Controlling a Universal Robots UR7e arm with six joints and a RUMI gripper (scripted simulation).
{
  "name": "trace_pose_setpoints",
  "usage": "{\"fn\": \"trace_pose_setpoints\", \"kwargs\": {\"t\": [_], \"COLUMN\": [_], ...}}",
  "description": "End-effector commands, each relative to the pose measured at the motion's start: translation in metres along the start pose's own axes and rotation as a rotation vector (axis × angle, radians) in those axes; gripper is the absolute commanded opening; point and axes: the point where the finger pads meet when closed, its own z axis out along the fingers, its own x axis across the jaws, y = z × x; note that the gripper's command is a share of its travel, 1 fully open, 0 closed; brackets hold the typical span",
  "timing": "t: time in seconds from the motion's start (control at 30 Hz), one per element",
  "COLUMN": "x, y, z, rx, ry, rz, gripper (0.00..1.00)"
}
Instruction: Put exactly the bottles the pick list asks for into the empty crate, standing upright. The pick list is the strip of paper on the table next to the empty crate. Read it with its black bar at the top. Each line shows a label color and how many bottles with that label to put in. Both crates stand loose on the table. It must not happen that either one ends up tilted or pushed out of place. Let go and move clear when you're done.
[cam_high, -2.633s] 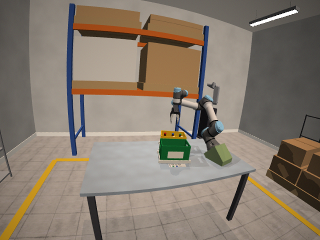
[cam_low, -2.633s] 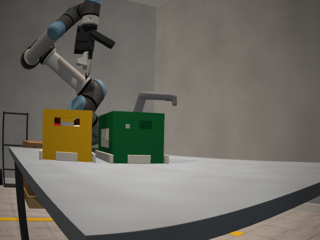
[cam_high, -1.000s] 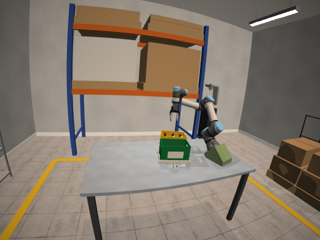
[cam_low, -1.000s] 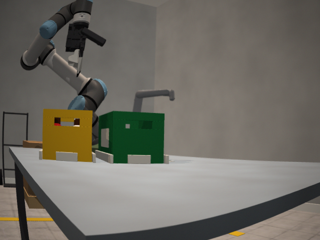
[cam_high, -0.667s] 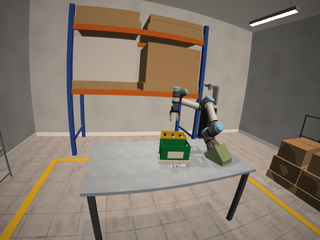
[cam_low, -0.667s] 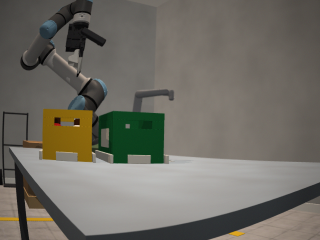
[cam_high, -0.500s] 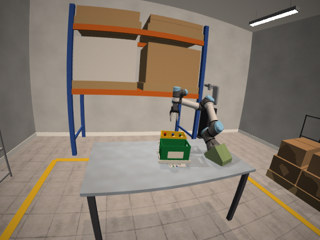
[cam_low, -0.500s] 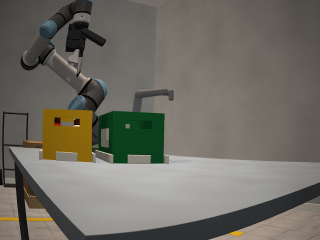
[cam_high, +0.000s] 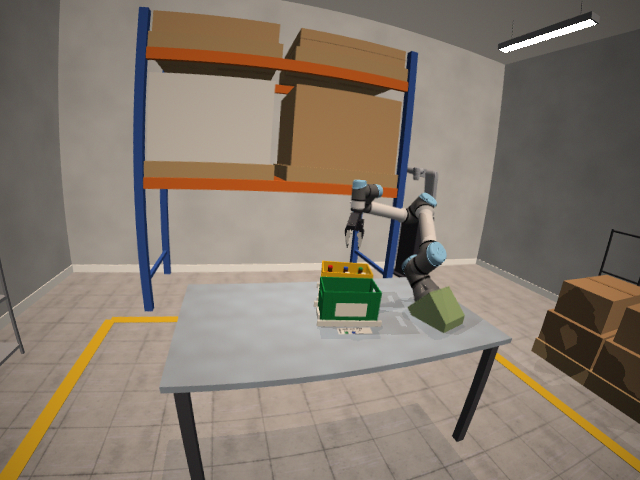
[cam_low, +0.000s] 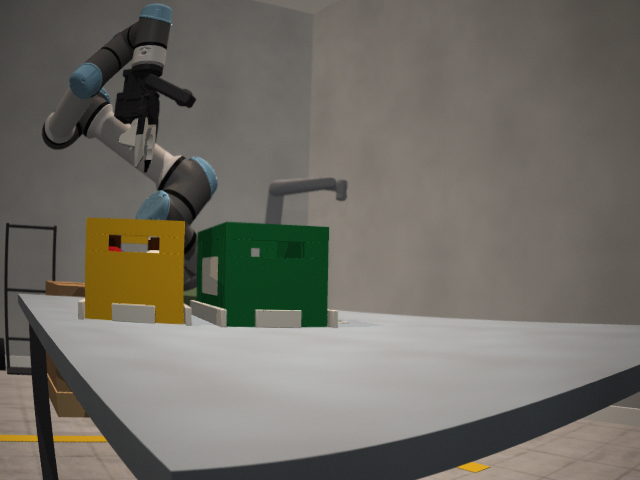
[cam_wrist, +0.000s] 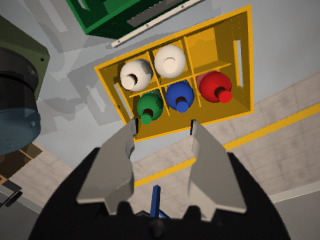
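The yellow crate (cam_high: 346, 275) (cam_low: 134, 284) (cam_wrist: 246, 40) holds a green bottle (cam_wrist: 150, 105), a blue bottle (cam_wrist: 180, 95) and a red bottle (cam_wrist: 215, 86) in one row. Two white-topped bottles, one (cam_wrist: 136, 75) at the end and one (cam_wrist: 170, 61) in the middle, stand in the other row beside a vacant compartment. The green crate (cam_high: 336, 297) (cam_low: 276, 289) (cam_wrist: 100, 22) shows no bottles; its floor is hidden. The pick list (cam_high: 354, 330) has green and blue marks, too small to read. My gripper (cam_high: 354, 244) (cam_low: 143, 165) (cam_wrist: 164, 119) is partly open, empty, high above the yellow crate.
Pale rails (cam_high: 356, 324) (cam_low: 278, 318) (cam_wrist: 150, 22) lie around the crate bases. The crates stand close together on the table (cam_high: 248, 330) (cam_low: 413, 372). A green wedge-shaped block (cam_high: 439, 310) is by the arm's base. A tall shelf rack (cam_high: 217, 182) stands behind.
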Motion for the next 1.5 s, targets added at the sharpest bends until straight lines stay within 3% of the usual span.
{"fn": "trace_pose_setpoints", "kwargs": {"t": [0.0, 0.37, 0.6, 1.07, 1.47], "x": [-0.011, -0.031, -0.047, -0.046, -0.047], "y": [0.018, 0.047, 0.07, 0.071, 0.07], "z": [0.017, 0.043, 0.064, 0.063, 0.078], "rx": [0.001, 0.002, 0.003, 0.004, 0.003], "ry": [0.006, 0.005, 0.006, 0.007, 0.006], "rz": [0.157, 0.441, 0.452, 0.452, 0.452], "gripper": [0.38, 0.38, 0.38, 0.38, 0.38]}}
